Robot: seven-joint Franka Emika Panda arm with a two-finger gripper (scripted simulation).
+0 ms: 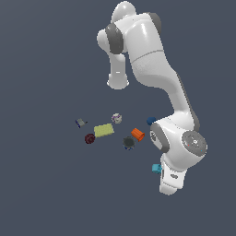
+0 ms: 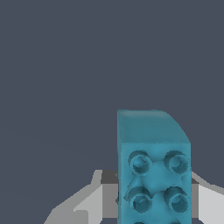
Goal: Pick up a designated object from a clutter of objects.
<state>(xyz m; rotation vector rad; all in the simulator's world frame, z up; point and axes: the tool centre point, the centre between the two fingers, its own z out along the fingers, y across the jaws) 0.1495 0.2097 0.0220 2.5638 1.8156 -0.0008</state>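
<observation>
gripping the cyan block [image 2: 154, 175], the claw [image 2: 153, 205] has its grey fingers [image 2: 94, 201] pressed against the block's two sides in the wrist view, one on each side. the block stands out between them, and its face toward the camera carries two columns of round holes. in the exterior view most of the claw [image 1: 159, 169] is hidden behind the white wrist of the arm [image 1: 177, 152], and only a small cyan end of the block [image 1: 156, 168] shows beside it.

the clutter lies apart from the claw, toward the exterior view's left and higher in that picture. nearest are the orange cylinder [image 1: 138, 134] and the dark grey round piece [image 1: 129, 142], just beside each other. the dark blue ball [image 1: 150, 120] peeks out at the edge of the arm. farther off sit the yellow-green slab [image 1: 104, 130], the whitish ball [image 1: 116, 118] near it, the dark red ball [image 1: 90, 138] close to the slab's end, and, farthest of all, the small grey-blue piece [image 1: 81, 122]. all rest on the dark grey floor [image 1: 41, 184].
</observation>
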